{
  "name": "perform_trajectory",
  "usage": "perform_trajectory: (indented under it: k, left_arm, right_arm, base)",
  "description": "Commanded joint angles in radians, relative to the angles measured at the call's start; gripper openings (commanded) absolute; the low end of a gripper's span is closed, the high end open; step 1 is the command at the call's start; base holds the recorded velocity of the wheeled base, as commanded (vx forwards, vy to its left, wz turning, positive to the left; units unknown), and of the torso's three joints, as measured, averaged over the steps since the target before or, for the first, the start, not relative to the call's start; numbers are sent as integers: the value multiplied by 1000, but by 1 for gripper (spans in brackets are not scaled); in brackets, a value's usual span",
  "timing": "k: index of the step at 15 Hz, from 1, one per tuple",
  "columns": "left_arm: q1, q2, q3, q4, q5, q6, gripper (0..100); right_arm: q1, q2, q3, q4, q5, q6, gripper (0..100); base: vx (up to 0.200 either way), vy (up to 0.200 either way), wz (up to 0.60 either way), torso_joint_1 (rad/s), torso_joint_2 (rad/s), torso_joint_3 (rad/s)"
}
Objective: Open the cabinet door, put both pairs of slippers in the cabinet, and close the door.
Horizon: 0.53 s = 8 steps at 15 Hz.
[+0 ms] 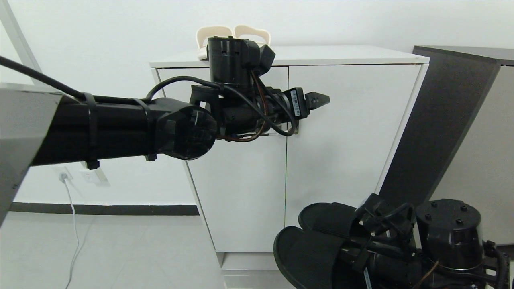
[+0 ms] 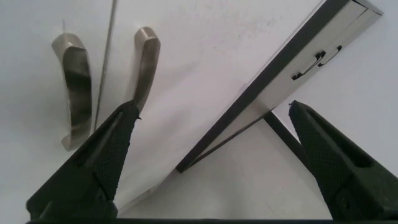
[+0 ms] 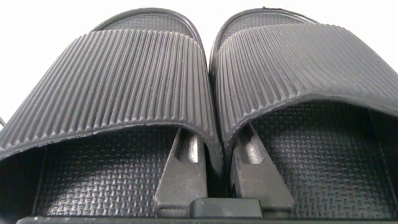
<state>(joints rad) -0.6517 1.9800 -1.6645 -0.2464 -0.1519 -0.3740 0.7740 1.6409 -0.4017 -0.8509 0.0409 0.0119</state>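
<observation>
Hovering your left gripper [image 2: 211, 106] wide open, just off the door handles [image 2: 144, 68] of the closed cabinet [image 1: 345, 144].
Your right gripper [image 3: 216, 134] is clamped on the black slippers [image 3: 137, 74], held together low at near right before the right door; cream slippers [image 1: 233, 34] sit on the cabinet top, far left.

Matte black left arm [image 1: 112, 128], strapped with looping black and copper-coloured cables [image 1: 257, 116], ends in a wedge-fingered hand [image 1: 319, 100]; the right arm's round cap [image 1: 447, 214] carries several screws.
</observation>
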Motion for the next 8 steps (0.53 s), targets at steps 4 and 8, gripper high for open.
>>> perform_trajectory:
  k: [4, 8]
  left_arm:
    - [1, 33, -60, 25, 0, -2, 100]
    - [6, 88, -139, 62, 0, -2, 100]
  right_arm:
    - [1, 1, 0, -1, 1, 0, 0]
    - [1, 1, 9, -2, 1, -18, 0]
  base:
    - [0, 0, 0, 0, 0, 0]
    - [0, 0, 0, 0, 0, 0]
